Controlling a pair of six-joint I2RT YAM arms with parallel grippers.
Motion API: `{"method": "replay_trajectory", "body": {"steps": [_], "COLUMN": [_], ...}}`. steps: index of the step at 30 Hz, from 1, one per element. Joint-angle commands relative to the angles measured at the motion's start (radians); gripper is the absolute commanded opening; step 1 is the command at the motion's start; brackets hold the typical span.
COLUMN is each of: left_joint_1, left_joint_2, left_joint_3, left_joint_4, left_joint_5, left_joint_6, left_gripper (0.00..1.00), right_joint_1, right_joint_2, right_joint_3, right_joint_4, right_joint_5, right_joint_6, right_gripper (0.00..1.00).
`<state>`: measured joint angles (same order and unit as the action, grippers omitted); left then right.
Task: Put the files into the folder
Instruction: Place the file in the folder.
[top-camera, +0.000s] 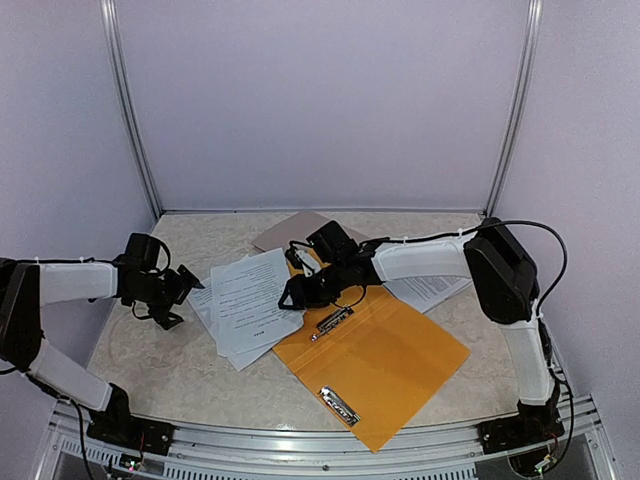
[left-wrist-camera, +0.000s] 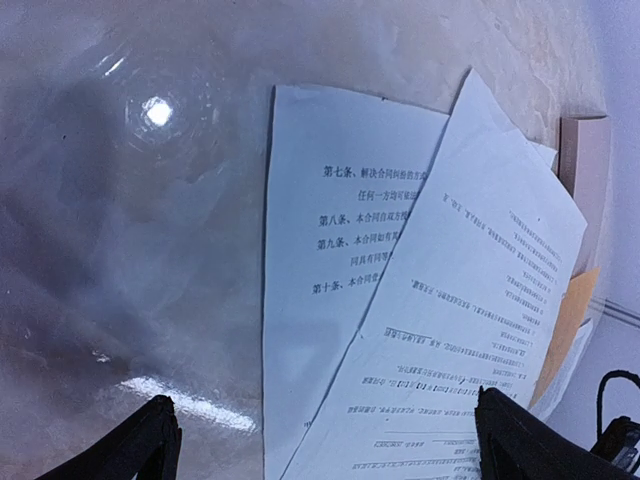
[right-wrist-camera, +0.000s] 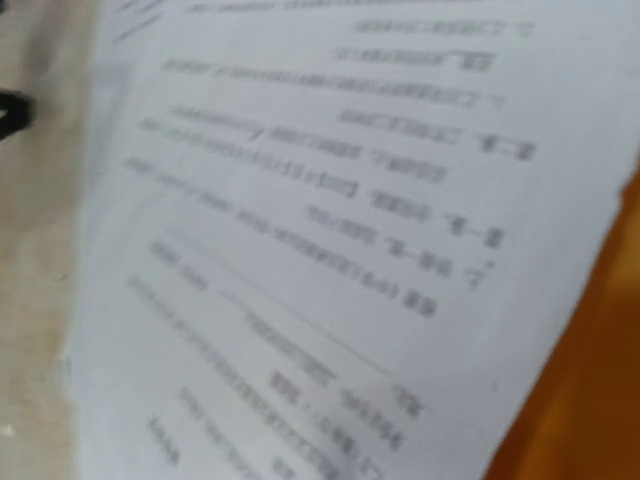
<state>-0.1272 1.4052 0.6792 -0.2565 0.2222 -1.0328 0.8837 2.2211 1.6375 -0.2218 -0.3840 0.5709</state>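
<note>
A: Where do the files lie, and can their writing be read?

B: They lie as a loose fan of white sheets on the bench, just left of the folder. The right edge of the fan reaches over the orange edge. In the left wrist view the lower sheet carries black Chinese print. Its line heads "第七条", "第八条", "第九条" and "第十条" are readable. The upper sheet is turned the other way, and its print is too small to read.

A: Does the right wrist view help?

B: Not much. It shows only blurred lines of print on a white sheet, with an orange corner at the lower right. No word there is legible.

A: What is hidden or cut off?

B: More white sheets lie to the right of the folder, partly covered by the right arm. A grey-brown board at the back is partly hidden behind the right gripper.

A: And the folder itself?

B: It lies flat in the middle of the bench, one corner pointing to the near edge. Its upper face carries two metal clips, one at the far part and one near the front.

A: How do the grippers stand?

B: The left gripper hangs over the left edge of the fan, with its fingers spread wide and grasping nothing. The right gripper is low over the right edge of the fan. Whether it is released or pinches a sheet cannot be told.
</note>
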Motion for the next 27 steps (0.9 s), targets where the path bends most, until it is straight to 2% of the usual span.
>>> {"method": "replay_trajectory", "body": {"steps": [1, 4, 8, 19, 27], "left_joint_1": [0.014, 0.017, 0.018, 0.018, 0.018], "left_joint_2": [0.003, 0.011, 0.032, 0.057, 0.094], "left_joint_3": [-0.003, -0.003, -0.003, -0.022, -0.01], "left_joint_4": [-0.027, -0.019, -0.001, 0.071, 0.101], "left_joint_5": [-0.031, -0.029, -0.025, -0.032, -0.035], "left_joint_6": [-0.002, 0.006, 0.006, -0.022, -0.019], "left_gripper": [0.99, 0.99, 0.99, 0.99, 0.99], "right_joint_1": [0.008, 0.004, -0.013, -0.076, -0.103], "right_joint_2": [0.048, 0.066, 0.079, 0.298, 0.389], "right_joint_3": [0.099, 0.144, 0.188, 0.539, 0.642], "right_joint_4": [-0.15, -0.177, -0.166, -0.205, -0.173], "right_joint_5": [0.149, 0.232, 0.287, 0.27, 0.215], "right_joint_6": [-0.113, -0.158, -0.203, -0.298, -0.264], "right_gripper": [0.55, 0.7, 0.79, 0.79, 0.76]}}
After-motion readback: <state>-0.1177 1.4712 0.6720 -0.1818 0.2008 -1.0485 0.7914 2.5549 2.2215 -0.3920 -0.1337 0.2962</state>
